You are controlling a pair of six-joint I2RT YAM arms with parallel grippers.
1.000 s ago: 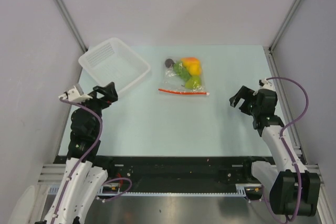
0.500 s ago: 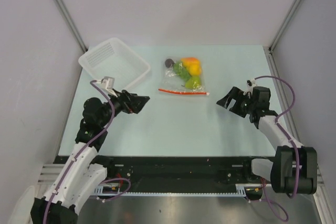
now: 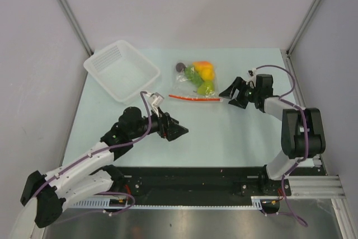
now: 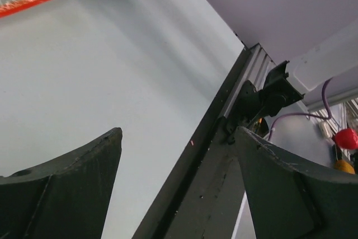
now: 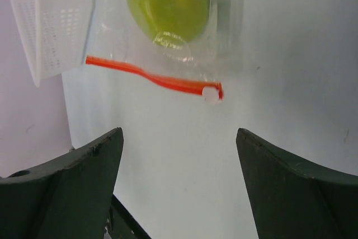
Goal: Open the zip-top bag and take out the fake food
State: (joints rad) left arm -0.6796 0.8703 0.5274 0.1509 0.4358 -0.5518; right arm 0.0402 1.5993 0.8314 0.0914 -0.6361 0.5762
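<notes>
Risk, seal: the thin red-orange zip strip [image 3: 194,98] lies flat on the pale blue-green worktop [image 3: 224,138]. A pinch from above is judged likely to slip off it, or to catch one film layer only, so that the seal would not part.
Risk, drift: the small clear crinkly zip-top bag [image 3: 196,85] looks light and is held by nothing. A push from one hand alone could drag it, contents included, across the worktop.
Risk, spill: once the bag is opened, the round pieces could roll away if it is tipped mouth-down.
Right hand [image 3: 226,98]: black, two-fingered, fingers apart, nothing between them. It is placed just right of the strip's right end and pointed at it.
Left hand [image 3: 180,132]: fingers apart, nothing gripped. It is placed nearer than the bag and to its left, apart from it.
Zip-top bag, position: far centre of the worktop, strip along its near edge, apparently sealed.
Zip-top bag, contents: glossy plastic fake food [image 3: 200,76], including a green pear [image 5: 168,1], a yellow-orange round fruit [image 3: 207,73] and a small dark round piece [image 3: 180,66] at the far-left corner.
White slotted plastic basket [image 3: 122,71]: far left, apart from the bag. No item is seen inside it.
</notes>
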